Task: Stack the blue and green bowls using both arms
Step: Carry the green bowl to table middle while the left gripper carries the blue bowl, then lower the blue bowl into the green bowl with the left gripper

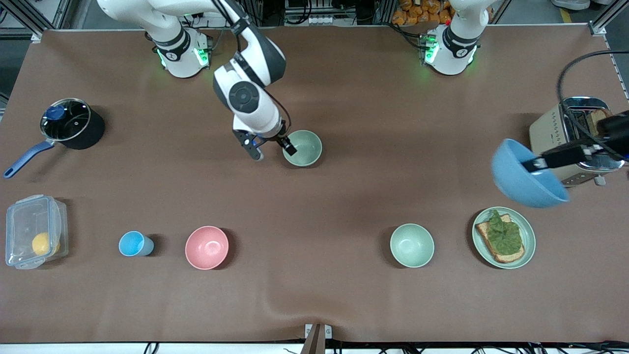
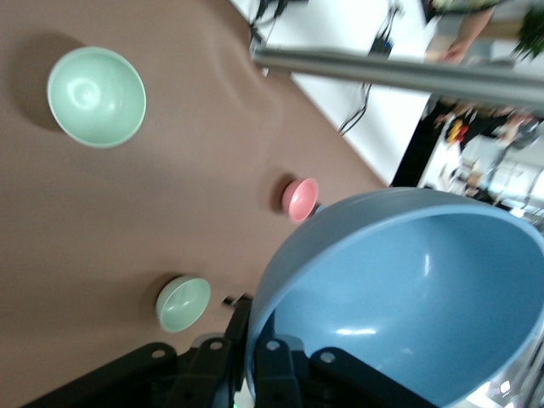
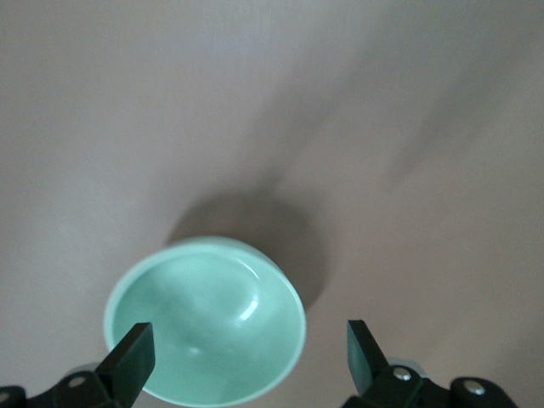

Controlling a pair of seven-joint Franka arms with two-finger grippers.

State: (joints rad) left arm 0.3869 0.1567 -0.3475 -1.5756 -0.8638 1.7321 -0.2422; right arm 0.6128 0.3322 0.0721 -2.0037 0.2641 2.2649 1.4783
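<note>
Hinges on the offset between right gripper [image 1: 272, 150] and green bowl [image 1: 302, 147]. Seen above that bowl, jaws spread wide and holding nothing. In the front view, one finger [image 1: 290, 146] over the rim on the side toward the right arm's end of the table, the other clear of the bowl over bare table [image 1: 344, 305]. In the right wrist view, green bowl [image 3: 204, 319] mostly inside the gap between the fingers [image 3: 127, 357] but pushed toward one of them, so not centred under right gripper [image 3: 245, 357]. Likely calls for a pinch on the wall rather than a grasp across the whole bowl: one finger inside, one outside, then a close. No long axis to speak of, being round, so any point on the rim serves.

Blue bowl [image 1: 526, 177] up in the air, well apart from green bowl toward the left arm's end of the table, tilted with its mouth partly sideways. Clamped at the rim by left gripper [image 1: 538, 163], one finger inside and one outside, as the left wrist view shows on blue bowl [image 2: 408, 297]. Clearly nearer to the right arm, green bowl; a long carry across for the left.

Second green bowl [image 1: 412, 245] nearer the front camera than green bowl, untouched; easy to mistake for it.
</note>
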